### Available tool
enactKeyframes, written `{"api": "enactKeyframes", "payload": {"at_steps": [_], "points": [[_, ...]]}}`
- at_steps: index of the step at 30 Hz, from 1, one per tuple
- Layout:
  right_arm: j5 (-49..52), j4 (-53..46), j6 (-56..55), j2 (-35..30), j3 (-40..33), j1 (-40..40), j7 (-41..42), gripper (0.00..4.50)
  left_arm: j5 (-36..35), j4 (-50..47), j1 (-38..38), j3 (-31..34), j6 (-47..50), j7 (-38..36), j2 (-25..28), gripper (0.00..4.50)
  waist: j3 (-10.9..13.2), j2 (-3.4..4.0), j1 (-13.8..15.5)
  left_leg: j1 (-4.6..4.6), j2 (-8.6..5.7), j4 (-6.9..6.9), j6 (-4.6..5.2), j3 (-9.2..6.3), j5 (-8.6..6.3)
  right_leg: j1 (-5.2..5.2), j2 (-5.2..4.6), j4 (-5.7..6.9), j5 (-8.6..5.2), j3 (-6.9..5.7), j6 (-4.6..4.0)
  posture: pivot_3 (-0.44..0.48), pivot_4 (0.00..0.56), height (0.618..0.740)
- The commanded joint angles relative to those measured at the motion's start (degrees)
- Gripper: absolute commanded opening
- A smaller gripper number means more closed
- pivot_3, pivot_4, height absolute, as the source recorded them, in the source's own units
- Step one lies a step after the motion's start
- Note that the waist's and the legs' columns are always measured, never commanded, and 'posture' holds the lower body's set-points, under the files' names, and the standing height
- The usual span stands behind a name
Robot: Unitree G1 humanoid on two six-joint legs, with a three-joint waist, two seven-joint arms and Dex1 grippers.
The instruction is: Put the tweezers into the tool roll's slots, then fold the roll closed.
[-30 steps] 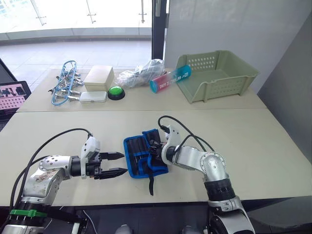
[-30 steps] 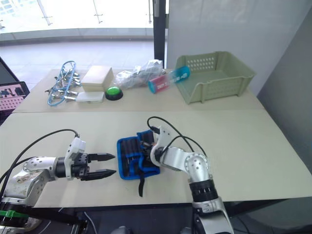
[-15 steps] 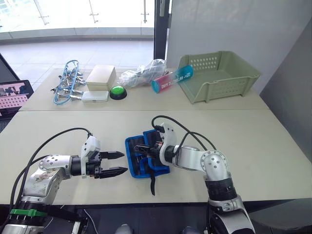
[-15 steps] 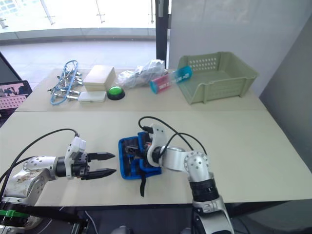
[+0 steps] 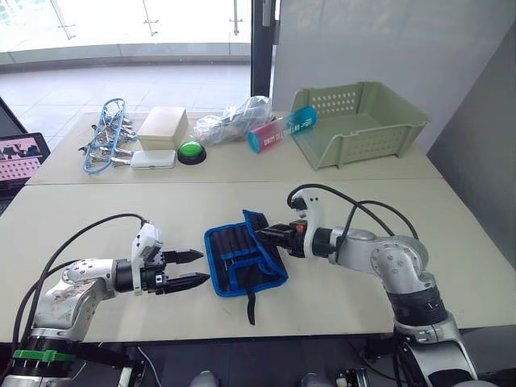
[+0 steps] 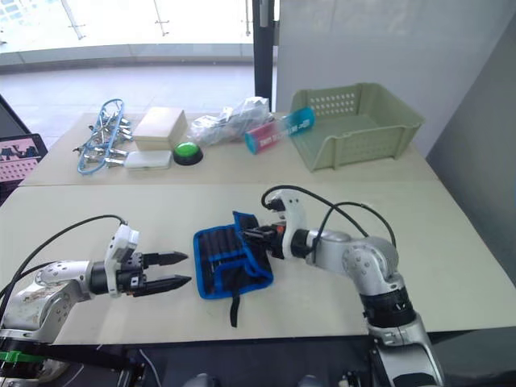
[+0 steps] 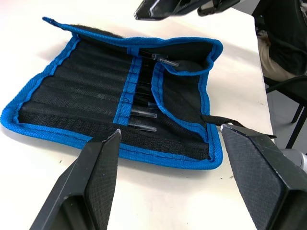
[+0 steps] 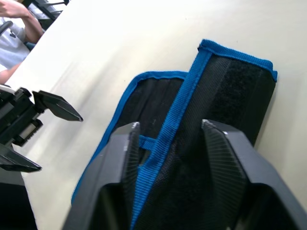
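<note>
The tool roll [image 5: 242,262] lies in the middle of the near table, black with blue edging, its right flap folded partly inward and its strap [image 5: 250,302] trailing toward the front edge. Tweezers [image 7: 144,115] sit in the slots [image 7: 81,93], their capped tips poking out along the blue band. My left gripper [image 5: 205,268] hovers open just left of the roll, pointing at it. My right gripper [image 5: 260,234] is open at the roll's far right corner, closing, with the flap's blue edge between its fingers.
On the far table stand a pale green basket [image 5: 359,121], a teal and pink tube [image 5: 282,129], a plastic bag [image 5: 234,121], a green button [image 5: 192,151], a white box [image 5: 164,126] and clips with blue wire [image 5: 105,137]. A person's arm [image 8: 14,19] shows beyond the table.
My right gripper has risen and partly opened at the roll's right edge, with the right flap lying partly folded over. The left gripper has stayed where it was.
</note>
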Motion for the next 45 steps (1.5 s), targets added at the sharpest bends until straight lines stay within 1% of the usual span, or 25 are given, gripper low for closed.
{"api": "enactKeyframes", "payload": {"at_steps": [1, 2, 3, 7, 9, 12, 15, 17, 19, 22, 25, 27, 31, 34, 37, 41, 44, 45], "points": [[-8.1, 4.7, -7.8, -0.3, 3.5, -0.8, 8.9, 0.55, -2.0, -2.9, 1.0, 2.2, 1.1, 0.8, 0.1, 3.53, 0.0, 0.0, 0.0, 0.0, 0.0, 0.0, 0.0, 0.0, 0.0, 0.0, 0.0, -0.01, 0.0, 0.0, 0.0, 0.0, 0.15, 0.722], [-9.9, 5.4, -9.9, 0.0, 4.9, -0.8, 12.0, 0.18, -2.3, -3.3, 1.3, 2.6, 1.4, 1.2, 0.3, 3.53, 0.0, -0.01, 0.0, 0.0, 0.0, 0.0, -0.01, 0.0, 0.0, 0.0, 0.0, 0.0, 0.0, 0.0, 0.0, 0.0, 0.15, 0.722], [-11.1, 6.3, -11.0, 0.5, 5.8, -0.9, 14.3, 0.02, -2.8, -3.7, 1.7, 3.0, 2.0, 1.5, 0.5, 3.53, 0.0, 0.0, 0.0, 0.0, 0.0, 0.0, -0.01, 0.0, 0.01, -0.01, 0.0, 0.0, 0.0, 0.0, 0.0, 0.0, 0.15, 0.722], [-18.4, 9.7, -13.5, 0.3, 10.1, -0.8, 19.1, 0.02, -4.0, -4.9, 3.3, 4.3, 4.4, 2.6, 1.2, 3.53, 0.0, 0.0, 0.0, 0.0, 0.0, 0.0, -0.04, 0.01, 0.02, -0.02, 0.0, 0.01, 0.0, 0.0, 0.0, 0.0, 0.15, 0.722], [-20.7, 11.1, -13.1, 0.8, 10.7, -0.7, 19.5, 0.02, -4.5, -5.5, 3.8, 4.9, 5.9, 3.6, 1.3, 3.53, 0.0, 0.0, 0.1, 0.0, 0.0, 0.01, -0.04, 0.01, 0.02, 0.0, 0.0, 0.01, 0.0, 0.0, 0.0, 0.0, 0.15, 0.722], [-25.0, 14.8, -11.7, 1.3, 11.1, -1.2, 17.7, 0.02, -6.1, -8.0, 4.5, 5.3, 12.5, 8.1, 1.5, 3.53, 0.0, -0.01, 0.0, 0.07, 0.0, 0.03, -0.05, 0.01, 0.03, 0.03, 0.0, 0.06, 0.0, 0.0, 0.0, 0.0, 0.15, 0.722], [-26.6, 15.4, -10.7, 1.9, 10.4, -1.0, 18.0, 0.02, -7.4, -9.6, 4.6, 6.0, 19.1, 14.3, 0.6, 3.53, 0.0, -0.01, 0.1, 0.17, 0.0, 0.12, -0.06, 0.0, 0.03, 0.14, 0.0, 0.13, 0.0, 0.01, 0.0, 0.0, 0.15, 0.722], [-27.8, 15.2, -11.0, 1.8, 10.7, -0.6, 18.6, 0.02, -9.9, -10.6, 4.7, 6.7, 24.9, 17.5, 0.4, 3.53, 0.0, -0.01, 0.1, 0.26, 0.01, 0.15, -0.06, 0.0, 0.03, 0.24, -0.01, 0.14, 0.0, 0.02, 0.0, 0.0, 0.15, 0.722], [-28.3, 15.0, -11.0, 2.1, 10.4, -0.2, 18.9, 0.02, -12.7, -10.9, 4.6, 7.4, 30.8, 20.0, 0.3, 3.53, 0.0, -0.02, 0.2, 0.36, 0.0, 0.15, -0.04, 0.0, 0.02, 0.33, -0.01, 0.14, 0.0, 0.02, 0.0, 0.0, 0.15, 0.722], [-29.2, 14.6, -11.3, 2.3, 10.4, 0.0, 19.5, 0.02, -14.1, -11.7, 4.9, 7.4, 34.8, 21.8, 0.6, 3.53, 0.0, -0.02, 0.1, 0.52, 0.01, 0.11, -0.02, -0.01, 0.0, 0.51, -0.01, 0.11, 0.0, 0.02, 0.0, 0.0, 0.15, 0.722], [-29.8, 14.2, -11.5, 2.5, 9.9, -0.1, 19.7, 0.02, -16.1, -11.1, 3.8, 7.4, 39.2, 25.4, -1.7, 3.53, 0.0, -0.02, 0.2, 0.61, 0.01, 0.1, -0.02, -0.01, 0.0, 0.6, 0.0, 0.09, 0.0, 0.02, 0.0, 0.0, 0.15, 0.722], [-30.0, 13.5, -11.3, 2.9, 9.5, -0.2, 19.7, 0.02, -16.5, -10.6, 2.1, 5.9, 41.4, 27.8, -3.8, 3.53, 0.0, -0.01, 0.3, 0.73, 0.0, 0.09, -0.01, -0.02, -0.01, 0.78, -0.01, -0.01, 0.0, 0.01, 0.0, 0.0, 0.15, 0.722], [-30.1, 11.8, -11.0, 3.2, 8.3, -0.2, 19.3, 0.02, -15.3, -6.7, -2.3, 4.3, 45.4, 34.5, -10.7, 3.53, 0.0, 0.0, 1.1, 0.89, -0.02, 0.11, 0.02, -0.04, -0.03, 1.05, -0.01, -0.15, 0.0, 0.0, 0.0, 0.0, 0.15, 0.722], [-30.3, 11.7, -10.7, 3.9, 7.3, -0.5, 18.9, 0.02, -13.5, -4.8, -2.8, 2.8, 44.9, 36.3, -13.6, 3.53, -0.1, 0.0, 1.3, 0.9, -0.03, 0.11, 0.02, -0.04, -0.04, 1.08, -0.01, -0.18, 0.0, 0.0, 0.0, 0.0, 0.15, 0.722], [-30.9, 11.9, -10.5, 4.5, 6.6, -0.7, 18.7, 0.02, -13.1, -2.4, -3.5, 3.8, 44.0, 38.0, -16.4, 3.53, -0.2, 0.09, 1.6, 0.93, -0.04, 0.12, 0.02, -0.04, -0.04, 1.13, -0.01, -0.2, 0.0, 0.0, 0.0, 0.0, 0.15, 0.722], [-31.3, 11.4, -10.1, 4.8, 6.2, -0.5, 18.7, 0.02, -13.5, -1.9, -3.5, 4.9, 43.7, 37.9, -17.6, 3.53, -0.3, 0.1, 1.6, 0.96, -0.05, 0.12, 0.03, -0.04, -0.04, 1.15, -0.01, -0.21, 0.0, 0.0, 0.0, 0.0, 0.15, 0.722], [-31.6, 11.5, -10.3, 4.6, 5.9, -0.4, 18.6, 0.0, -15.2, -1.3, -4.0, 7.2, 44.3, 38.4, -19.0, 2.77, -0.3, 0.09, 1.5, 0.96, -0.04, 0.11, 0.02, -0.04, -0.04, 1.15, -0.01, -0.22, 0.0, 0.0, 0.0, 0.0, 0.15, 0.722], [-31.6, 11.6, -10.3, 4.6, 5.8, -0.4, 18.5, 0.0, -15.4, -1.3, -4.1, 7.2, 44.2, 37.8, -19.0, 2.45, -0.3, 0.08, 1.5, 0.95, -0.04, 0.11, 0.02, -0.04, -0.04, 1.14, -0.01, -0.22, 0.0, 0.0, 0.0, 0.0, 0.15, 0.722]]}}
